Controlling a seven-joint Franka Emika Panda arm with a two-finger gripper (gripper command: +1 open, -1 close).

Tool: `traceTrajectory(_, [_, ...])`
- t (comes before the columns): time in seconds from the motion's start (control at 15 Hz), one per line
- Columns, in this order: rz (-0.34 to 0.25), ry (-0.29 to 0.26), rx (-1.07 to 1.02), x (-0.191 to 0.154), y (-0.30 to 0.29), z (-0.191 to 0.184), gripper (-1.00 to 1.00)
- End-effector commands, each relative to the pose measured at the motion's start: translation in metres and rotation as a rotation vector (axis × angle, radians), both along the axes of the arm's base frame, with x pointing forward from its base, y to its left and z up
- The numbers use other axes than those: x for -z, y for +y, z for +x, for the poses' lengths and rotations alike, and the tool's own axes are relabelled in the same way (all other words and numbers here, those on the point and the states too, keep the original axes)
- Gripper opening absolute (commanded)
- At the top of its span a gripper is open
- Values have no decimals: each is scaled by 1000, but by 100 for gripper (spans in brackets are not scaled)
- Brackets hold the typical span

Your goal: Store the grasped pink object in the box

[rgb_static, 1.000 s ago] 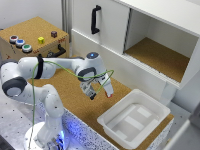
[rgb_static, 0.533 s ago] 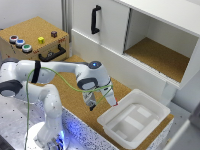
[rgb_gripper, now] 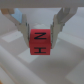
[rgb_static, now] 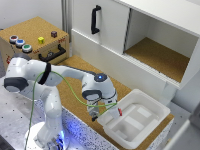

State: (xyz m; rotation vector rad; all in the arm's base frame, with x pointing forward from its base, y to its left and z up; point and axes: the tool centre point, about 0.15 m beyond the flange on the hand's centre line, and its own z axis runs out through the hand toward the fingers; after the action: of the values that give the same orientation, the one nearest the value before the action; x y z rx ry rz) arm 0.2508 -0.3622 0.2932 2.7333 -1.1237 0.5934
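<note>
1. The scene is a workshop corner: a cork-topped bench runs in front of a large white cabinet whose open compartment has a cork floor. A cork-covered box with coloured buttons sits at about 10 o'clock in the exterior view.

2. The box, shallow and white with a flared rim, lies at about 5 o'clock in the exterior view, on the bench's near edge.

3. The gripper hangs at the box's rim on the exterior view's left, at about 9 o'clock from the box's middle. My reading is that it is placed there so a release lands inside the walls.

4. In the wrist view the two fingers are clamped on opposite sides of the pink object, a small reddish-pink block with dark letters on its face. The hold looks square and centred, which should keep it from twisting.

5. Beneath the block the wrist view shows pale ribbed plastic, likely the box floor, though it is blurred.

6. I judge the remaining step is to open the fingers; the block looks light and may bounce.
</note>
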Motion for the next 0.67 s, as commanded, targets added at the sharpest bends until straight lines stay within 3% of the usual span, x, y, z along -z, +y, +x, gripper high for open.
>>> traceTrajectory(0.0, [57, 15, 8, 9, -14, 19, 100])
traceTrajectory(0.33, [45, -5, -33, -2, 13, 25, 100])
traceTrajectory(0.6, [-8, -59, -115, -39, 56, 39, 100])
